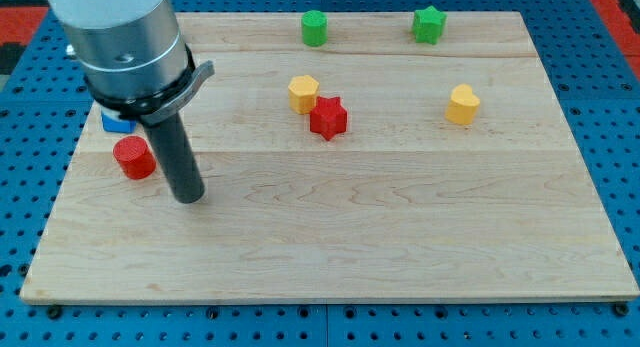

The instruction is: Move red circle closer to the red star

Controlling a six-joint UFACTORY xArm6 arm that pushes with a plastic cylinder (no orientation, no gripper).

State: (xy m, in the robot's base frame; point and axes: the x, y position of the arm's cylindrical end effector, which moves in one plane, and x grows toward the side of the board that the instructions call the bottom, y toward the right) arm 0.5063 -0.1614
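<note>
The red circle [133, 158] lies on the wooden board near the view's left edge. The red star [328, 118] lies near the board's middle, touching or nearly touching a yellow hexagon [303, 93] at its upper left. My tip [188, 198] rests on the board just right of and slightly below the red circle, a small gap apart. The rod and arm body rise above it toward the view's top left.
A blue block [112, 121] is partly hidden under the arm, just above the red circle. A green cylinder [315, 28] and a green star [429, 24] sit near the top edge. A yellow heart [462, 104] lies at the right.
</note>
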